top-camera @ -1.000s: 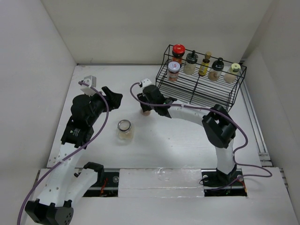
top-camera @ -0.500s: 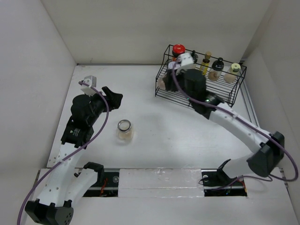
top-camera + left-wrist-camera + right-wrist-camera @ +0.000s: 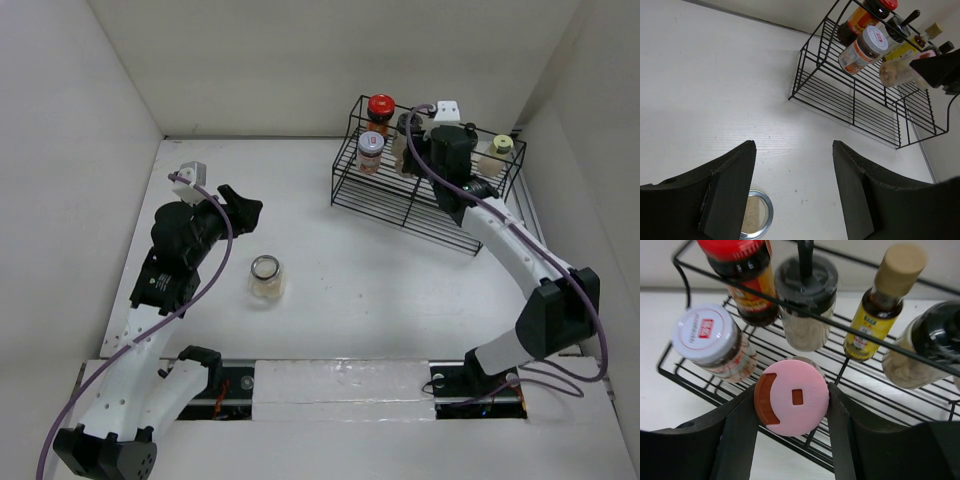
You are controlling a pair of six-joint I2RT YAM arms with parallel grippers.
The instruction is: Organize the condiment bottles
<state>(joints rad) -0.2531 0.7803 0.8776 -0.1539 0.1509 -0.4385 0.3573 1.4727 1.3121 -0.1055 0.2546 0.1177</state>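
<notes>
My right gripper [image 3: 418, 152] is shut on a pink-capped jar [image 3: 792, 397] and holds it over the front of the upper shelf of the black wire rack [image 3: 420, 205]. The held jar also shows in the left wrist view [image 3: 895, 72]. In the rack stand a red-capped bottle [image 3: 740, 270], a white-lidded jar [image 3: 707, 337], a black-capped jar [image 3: 805, 295], a slim amber bottle [image 3: 885, 305] and a dark-capped jar [image 3: 932, 350]. A yellow-green-capped jar [image 3: 498, 152] stands at the rack's right end. A silver-rimmed jar [image 3: 265, 276] stands alone on the table. My left gripper [image 3: 245, 206] is open and empty above it.
White walls close in the table on the left, back and right. The rack [image 3: 855, 105] stands at the back right corner. The arm bases and a metal rail [image 3: 340, 378] run along the near edge.
My right arm has swung from the table's middle to the rack, carrying the pink-capped jar, and now holds it over the front of the rack's upper shelf. The left arm has not moved.
</notes>
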